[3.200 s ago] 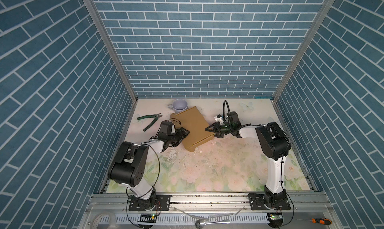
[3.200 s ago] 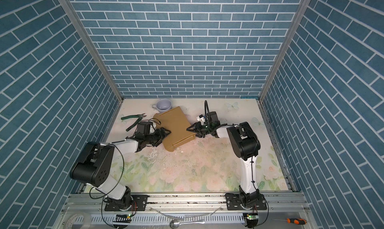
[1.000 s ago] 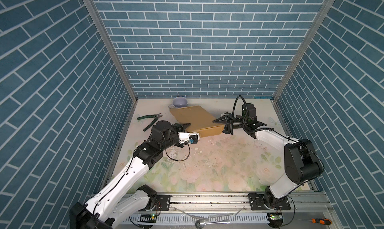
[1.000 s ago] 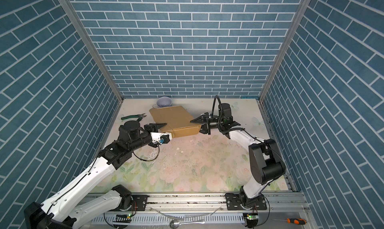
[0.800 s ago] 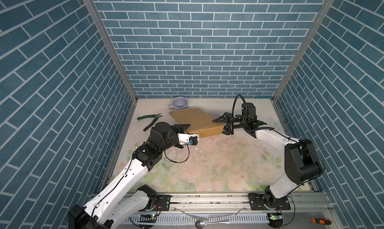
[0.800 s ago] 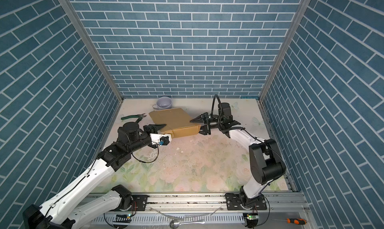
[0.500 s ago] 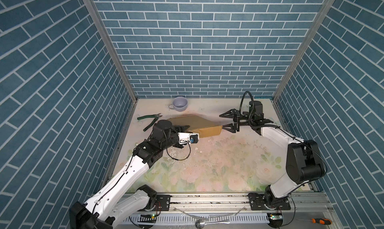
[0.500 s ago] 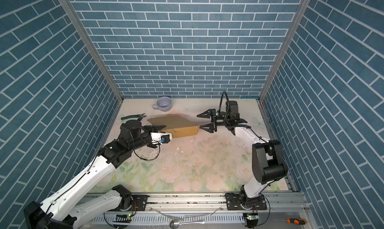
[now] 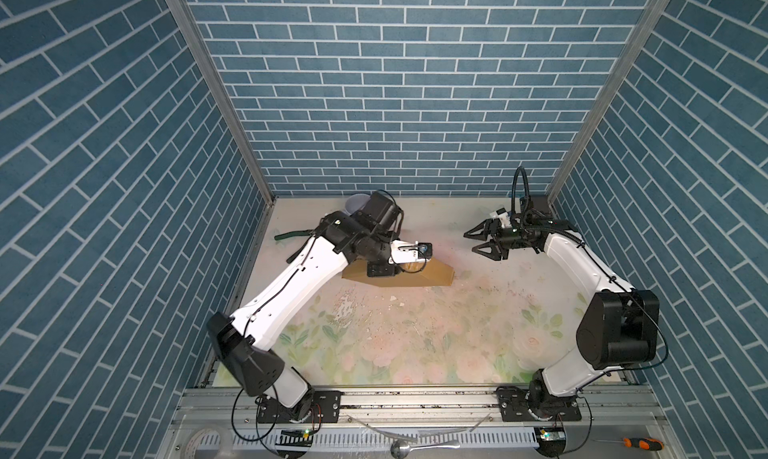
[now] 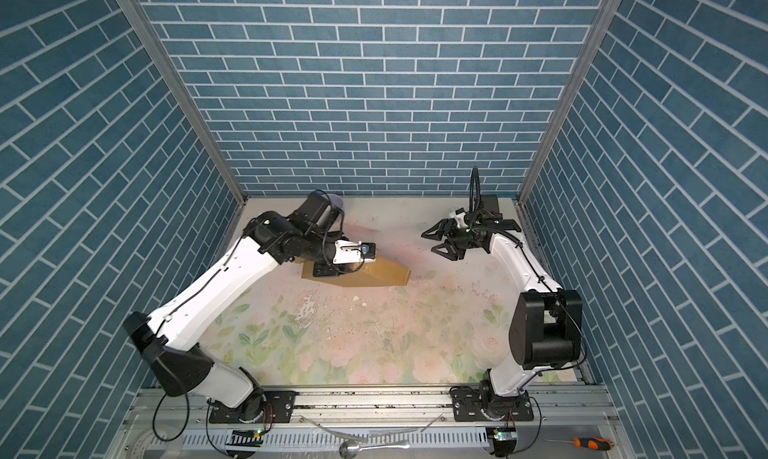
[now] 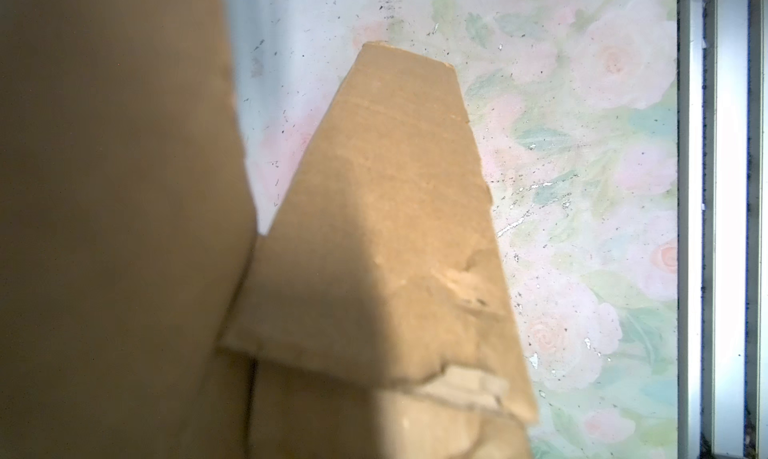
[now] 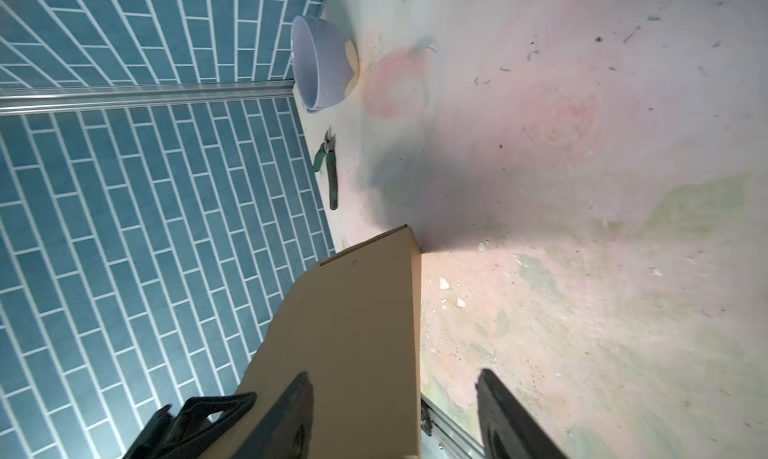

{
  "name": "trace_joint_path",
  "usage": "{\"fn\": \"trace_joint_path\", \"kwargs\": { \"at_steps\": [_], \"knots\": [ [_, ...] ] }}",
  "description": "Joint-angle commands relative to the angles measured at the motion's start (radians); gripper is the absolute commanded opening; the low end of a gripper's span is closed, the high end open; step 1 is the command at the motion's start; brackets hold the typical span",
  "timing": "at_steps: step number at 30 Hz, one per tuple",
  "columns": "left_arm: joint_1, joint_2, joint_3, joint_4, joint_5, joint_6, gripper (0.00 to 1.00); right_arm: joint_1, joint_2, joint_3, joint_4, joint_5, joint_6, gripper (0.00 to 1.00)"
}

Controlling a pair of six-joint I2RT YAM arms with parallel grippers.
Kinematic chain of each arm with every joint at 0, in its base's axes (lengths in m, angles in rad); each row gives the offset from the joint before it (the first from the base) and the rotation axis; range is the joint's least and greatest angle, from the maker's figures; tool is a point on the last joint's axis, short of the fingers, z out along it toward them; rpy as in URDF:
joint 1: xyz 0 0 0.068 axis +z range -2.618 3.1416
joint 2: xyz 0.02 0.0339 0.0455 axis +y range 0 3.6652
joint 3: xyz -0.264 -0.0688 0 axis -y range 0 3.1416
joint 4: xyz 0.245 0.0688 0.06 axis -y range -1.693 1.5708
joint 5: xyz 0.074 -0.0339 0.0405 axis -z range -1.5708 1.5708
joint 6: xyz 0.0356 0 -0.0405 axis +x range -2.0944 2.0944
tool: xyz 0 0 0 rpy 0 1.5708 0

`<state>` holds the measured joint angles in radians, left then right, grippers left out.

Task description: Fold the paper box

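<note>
Right now the paper box stands on the worktop, in its far half and left of the middle. It is plain brown cardboard, part-folded and standing tall, with one panel sloping down to a blunt right end. In the left wrist view a tapered flap shows a scuffed pale patch near its edge. My left gripper is at the box's left part. I cannot tell how wide its jaws stand or whether they grip. My right gripper hangs beyond the box's right end, apart from it, jaws spread wide and empty.
</note>
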<state>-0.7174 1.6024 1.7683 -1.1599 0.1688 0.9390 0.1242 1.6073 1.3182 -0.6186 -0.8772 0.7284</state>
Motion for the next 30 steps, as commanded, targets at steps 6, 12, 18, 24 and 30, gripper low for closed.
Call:
{"fn": "trace_joint_path", "kwargs": {
  "at_steps": [6, 12, 18, 24, 30],
  "knots": [
    [-0.088, 0.322, 0.199, -0.237, -0.187, -0.088, 0.29, -0.041, -0.051, -0.114, -0.041, 0.088, -0.162, 0.62],
    [-0.137, 0.462, 0.289, -0.250, -0.217, -0.110, 0.38, -0.080, -0.065, -0.160, 0.004, 0.078, -0.158, 0.62],
    [-0.139, 0.540, 0.317, -0.240, -0.248, -0.102, 0.37, -0.085, -0.079, -0.202, 0.049, 0.049, -0.136, 0.61],
    [-0.139, 0.519, 0.314, -0.177, -0.285, -0.096, 0.64, -0.085, -0.081, -0.211, 0.063, 0.043, -0.134, 0.60],
    [-0.135, 0.481, 0.279, -0.144, -0.296, -0.083, 0.68, -0.084, -0.071, -0.202, 0.063, 0.040, -0.133, 0.60]
  ]
}}
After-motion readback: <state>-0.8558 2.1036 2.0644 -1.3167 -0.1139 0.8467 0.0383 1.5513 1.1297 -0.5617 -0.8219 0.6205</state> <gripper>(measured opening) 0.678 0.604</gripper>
